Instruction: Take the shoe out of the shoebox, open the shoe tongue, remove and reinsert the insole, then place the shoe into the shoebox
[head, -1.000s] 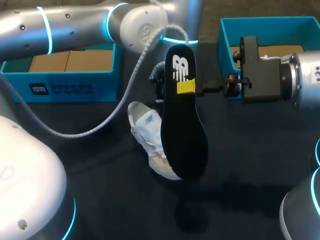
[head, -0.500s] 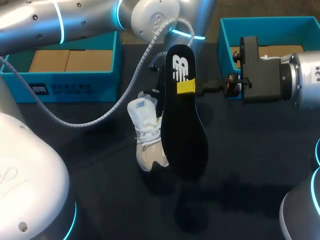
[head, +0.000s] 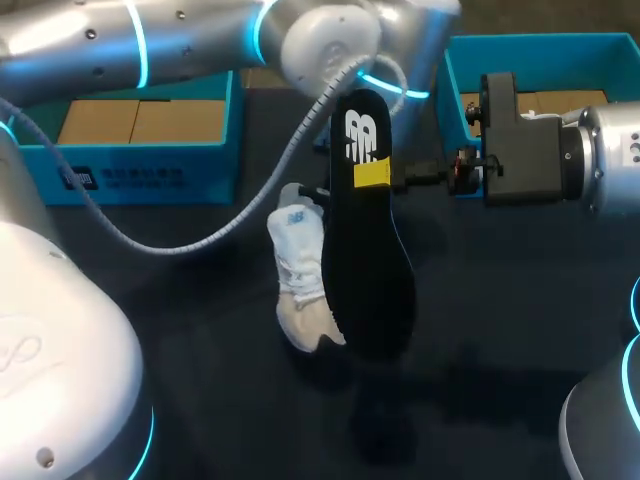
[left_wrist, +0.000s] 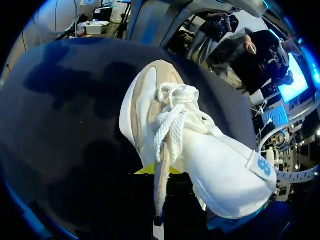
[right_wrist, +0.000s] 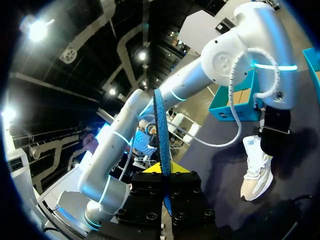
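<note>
A white and beige shoe (head: 303, 285) hangs above the dark table with its toe pointing down and its laces loose. My left gripper (left_wrist: 162, 174) is shut on the shoe (left_wrist: 175, 130) near its heel opening; one yellow tip shows beneath the shoe. In the head view that gripper is mostly hidden behind the insole. The black insole (head: 368, 255) hangs upright just right of the shoe, and my right gripper (head: 385, 177) is shut on it near its upper end. The right wrist view shows the insole (right_wrist: 160, 125) edge-on between the yellow tips of the right gripper (right_wrist: 163, 170), with the shoe (right_wrist: 256, 170) beyond it.
A teal shoebox (head: 150, 170) with a cardboard bottom stands at the back left. A second teal box (head: 455, 80) stands at the back right, behind my right wrist. My left arm's grey cable (head: 180, 245) loops low over the table's left half.
My left arm has turned the shoe almost on the spot, so that it hangs more upright. The right arm and insole have stayed put.
</note>
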